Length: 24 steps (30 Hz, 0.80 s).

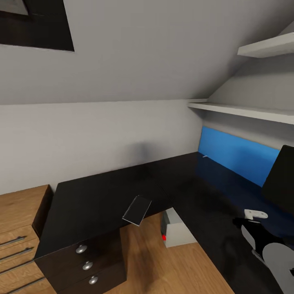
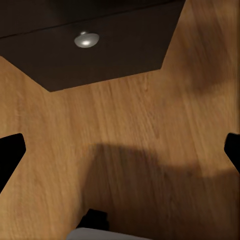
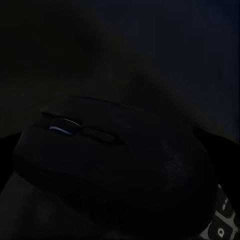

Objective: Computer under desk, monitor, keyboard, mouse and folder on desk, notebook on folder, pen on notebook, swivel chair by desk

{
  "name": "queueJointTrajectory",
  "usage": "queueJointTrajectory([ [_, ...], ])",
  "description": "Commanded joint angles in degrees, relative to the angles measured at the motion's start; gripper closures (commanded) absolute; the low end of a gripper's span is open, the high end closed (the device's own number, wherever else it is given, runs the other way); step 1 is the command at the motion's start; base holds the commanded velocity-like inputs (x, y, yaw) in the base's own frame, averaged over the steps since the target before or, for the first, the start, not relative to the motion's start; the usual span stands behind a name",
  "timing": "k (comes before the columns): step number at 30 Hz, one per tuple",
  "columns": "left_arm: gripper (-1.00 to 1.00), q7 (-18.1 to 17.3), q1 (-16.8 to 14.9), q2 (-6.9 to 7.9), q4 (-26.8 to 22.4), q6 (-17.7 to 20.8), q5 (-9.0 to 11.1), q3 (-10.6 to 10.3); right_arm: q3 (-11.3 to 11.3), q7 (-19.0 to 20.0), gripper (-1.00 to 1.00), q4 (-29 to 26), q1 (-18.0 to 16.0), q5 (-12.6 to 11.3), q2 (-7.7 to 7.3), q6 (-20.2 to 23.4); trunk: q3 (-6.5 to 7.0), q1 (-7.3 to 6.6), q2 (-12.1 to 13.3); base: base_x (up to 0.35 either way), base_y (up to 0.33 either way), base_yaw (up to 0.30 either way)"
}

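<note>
Glossy black surface [image 1: 102, 196] was seen; mouse [image 3: 115, 165] was viewed close under right gripper [image 1: 261, 241], jaws' state untellable, monitor [image 1: 281, 175] nearby. Mouse placement judged underway; keyboard [image 3: 222, 225] beside it.

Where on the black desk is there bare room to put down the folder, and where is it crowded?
The desk is mostly bare along its left wing, from the wooden chest to the corner under the grey wall. It is crowded at the right end, where the monitor stands and the right arm hangs over the mouse beside the keyboard.
</note>
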Motion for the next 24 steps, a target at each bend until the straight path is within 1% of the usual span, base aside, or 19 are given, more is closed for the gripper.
queueJointTrajectory([
  [1, -1.00, 0.4, 0.0, 0.06, -0.1, -0.2, 0.6, -0.3, 0.0, -0.2, 1.00, 0.0, 0.0, -0.2, 0.15, 0.3, -0.07, 0.00, 0.0, 0.018, -0.072, 0.000],
  [3, -1.00, 0.3, 0.0, 0.14, -0.6, -0.3, 0.7, -0.3, 0.0, -0.2, 1.00, 0.2, 0.0, -0.1, 0.91, 0.2, -0.07, 0.00, 0.0, 0.010, -0.038, 0.000],
  [4, -1.00, 0.3, -0.1, 0.15, -1.7, -0.3, 0.7, -0.2, 0.1, -0.3, 1.00, 0.2, 0.0, -0.1, 1.42, 0.1, -0.07, 0.00, 0.0, 0.004, -0.015, 0.000],
  [7, -1.00, 0.4, 0.0, 0.12, -4.3, -0.2, 0.8, -0.1, 0.0, -0.3, 1.00, 0.3, 0.0, 0.0, 1.85, 0.0, -0.07, 0.00, 0.0, 0.002, -0.007, 0.000],
  [8, -1.00, 0.4, 0.0, 0.12, -4.7, -0.2, 0.9, -0.1, 0.1, -0.3, 1.00, 0.3, 0.0, 0.0, 1.89, 0.0, -0.07, 0.00, 0.0, 0.001, -0.003, 0.000],
  [13, -1.00, 0.6, 0.0, -0.03, -5.9, -0.2, 1.1, 0.1, -0.1, -0.2, 1.00, 0.1, 0.0, 0.0, 1.93, -0.2, -0.97, 1.10, -2.0, 0.000, -0.001, 0.000],
  [17, -1.00, 0.7, 0.0, -0.02, -6.0, -0.1, 1.1, 0.1, -0.2, 0.2, 1.00, 0.0, 0.0, -0.1, 1.84, -2.6, -1.68, 1.98, -3.7, 0.000, 0.000, 0.000],
  [24, -1.00, 0.7, 0.0, -0.03, -6.0, -0.1, 1.1, 0.1, -0.3, 0.2, 1.00, -0.1, 0.0, -0.1, 1.84, -3.1, -2.94, 3.52, -6.5, 0.000, 0.000, 0.000],
])
